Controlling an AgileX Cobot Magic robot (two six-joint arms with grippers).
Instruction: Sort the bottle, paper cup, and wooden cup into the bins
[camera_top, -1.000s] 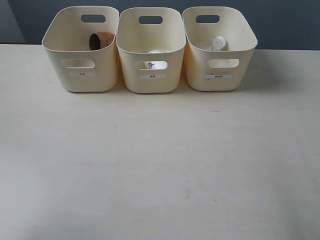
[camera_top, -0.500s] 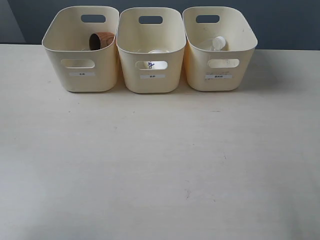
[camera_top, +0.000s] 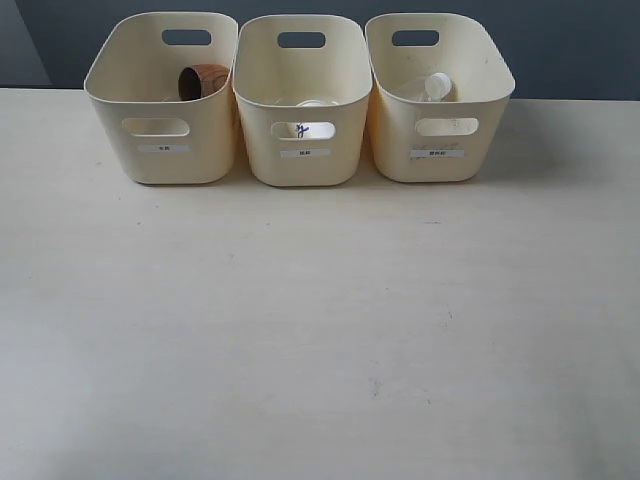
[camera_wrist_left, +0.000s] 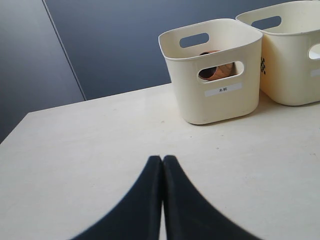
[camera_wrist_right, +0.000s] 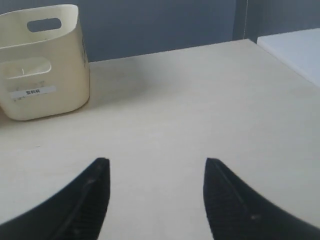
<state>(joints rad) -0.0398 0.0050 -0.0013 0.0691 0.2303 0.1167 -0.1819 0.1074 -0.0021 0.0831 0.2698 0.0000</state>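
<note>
Wooden cup (camera_wrist_left: 215, 74) sits in a bin (camera_wrist_left: 220, 107), well apart from the left hand (camera_wrist_left: 162, 159).

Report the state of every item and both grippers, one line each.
wooden cup: on its side inside the left bin.
paper cup: inside the middle bin, partly seen through its handle cutout.
bottle: inside the right bin, cap on.
left gripper: shut, holding nothing.
right gripper: open, holding nothing.
</note>
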